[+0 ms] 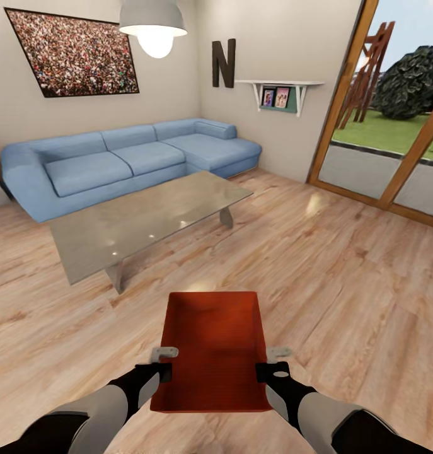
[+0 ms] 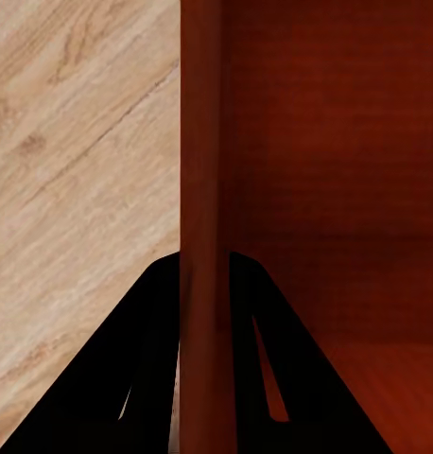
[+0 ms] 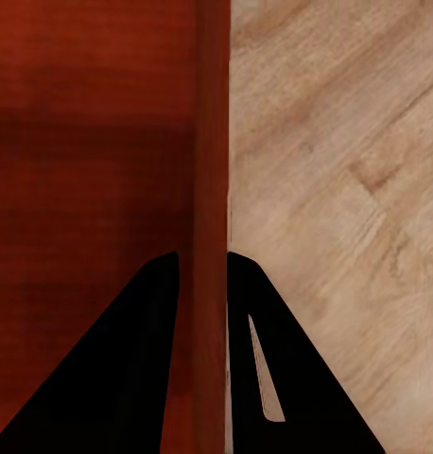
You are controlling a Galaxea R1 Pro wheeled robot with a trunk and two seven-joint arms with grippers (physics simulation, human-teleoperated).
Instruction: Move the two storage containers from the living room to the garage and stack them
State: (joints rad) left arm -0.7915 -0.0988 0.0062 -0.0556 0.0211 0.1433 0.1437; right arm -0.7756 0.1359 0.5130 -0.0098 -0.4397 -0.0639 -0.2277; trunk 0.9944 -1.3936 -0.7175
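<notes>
1. The left gripper (image 1: 166,360) and right gripper (image 1: 271,360) each clamp a side wall of the orange-red storage container (image 1: 211,343), held level above the wood-plank floor (image 1: 342,271)
2. Ahead stands the glass coffee table (image 1: 147,221), with the blue sofa (image 1: 125,157) behind it

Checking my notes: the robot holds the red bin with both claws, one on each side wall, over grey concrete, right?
Not concrete. The head view shows light wood planks under the red bin. The left claw and right claw do each grip a side wall.
</notes>
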